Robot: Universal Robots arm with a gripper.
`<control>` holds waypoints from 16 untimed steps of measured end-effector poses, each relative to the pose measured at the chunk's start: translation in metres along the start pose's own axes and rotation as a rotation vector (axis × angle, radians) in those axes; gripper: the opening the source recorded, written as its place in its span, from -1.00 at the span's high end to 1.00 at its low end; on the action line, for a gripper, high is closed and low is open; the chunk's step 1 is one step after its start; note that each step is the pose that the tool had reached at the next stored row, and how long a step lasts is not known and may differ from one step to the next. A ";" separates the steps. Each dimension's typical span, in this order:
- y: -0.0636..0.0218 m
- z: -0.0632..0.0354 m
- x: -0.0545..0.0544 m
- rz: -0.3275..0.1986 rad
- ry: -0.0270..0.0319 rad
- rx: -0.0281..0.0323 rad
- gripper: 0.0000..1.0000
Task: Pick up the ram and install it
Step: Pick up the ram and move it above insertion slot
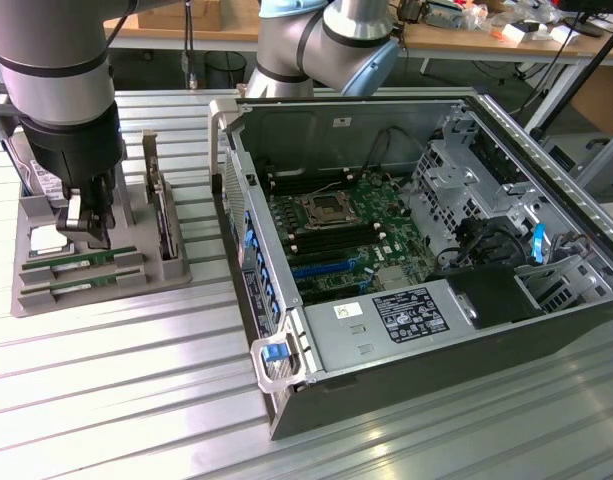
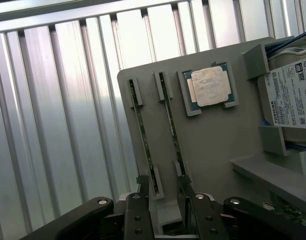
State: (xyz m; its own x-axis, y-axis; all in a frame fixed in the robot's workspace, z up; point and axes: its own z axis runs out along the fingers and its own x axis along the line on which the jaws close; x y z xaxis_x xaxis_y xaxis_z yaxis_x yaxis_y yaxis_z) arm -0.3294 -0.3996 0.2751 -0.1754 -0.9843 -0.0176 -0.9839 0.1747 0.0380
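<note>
Two ram sticks stand on edge in slots of a grey tray (image 1: 176, 270), one (image 1: 81, 261) behind the other (image 1: 86, 284). In the wrist view they run as thin green strips, one (image 2: 143, 135) beside the other (image 2: 171, 125). My gripper (image 1: 88, 232) hangs just above the tray, over one end of the sticks. It is open, with nothing between its fingers (image 2: 138, 217). The stick farther from the processor ends in the gap between the fingers of the gripper (image 2: 167, 212).
A square silver processor (image 2: 210, 86) and a labelled hard drive (image 2: 292, 95) share the tray. The open computer case (image 1: 546, 330) lies to the exterior view's right, its motherboard (image 1: 346, 230) exposed with long memory slots (image 1: 321, 268). The ribbed metal table (image 1: 106, 400) surrounds both.
</note>
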 end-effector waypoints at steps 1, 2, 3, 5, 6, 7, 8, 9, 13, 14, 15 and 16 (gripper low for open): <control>0.0000 0.0004 0.000 0.000 -0.0001 0.0000 0.27; 0.0000 0.0010 0.000 0.000 -0.0001 0.0000 0.27; 0.0000 0.0014 0.000 0.000 0.0000 0.0000 0.27; -0.0001 0.0024 0.000 0.000 0.0000 0.0000 0.27; -0.0001 0.0027 0.000 0.000 0.0000 0.0000 0.27; -0.0001 0.0032 0.000 0.000 0.0000 0.0000 0.27; -0.0001 0.0035 0.000 0.000 0.0000 0.0000 0.27; -0.0001 0.0037 0.000 0.000 0.0000 0.0000 0.27; 0.0002 0.0058 0.000 0.000 -0.0001 0.0001 0.27; 0.0010 0.0062 0.000 0.000 -0.0001 0.0000 0.27; 0.0015 0.0065 0.001 0.000 -0.0001 0.0001 0.27; 0.0024 0.0069 0.001 0.000 0.0000 0.0000 0.27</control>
State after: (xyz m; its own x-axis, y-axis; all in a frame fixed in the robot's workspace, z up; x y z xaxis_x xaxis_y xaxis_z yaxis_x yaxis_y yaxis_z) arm -0.3321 -0.4000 0.2683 -0.1755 -0.9843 -0.0176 -0.9839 0.1748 0.0381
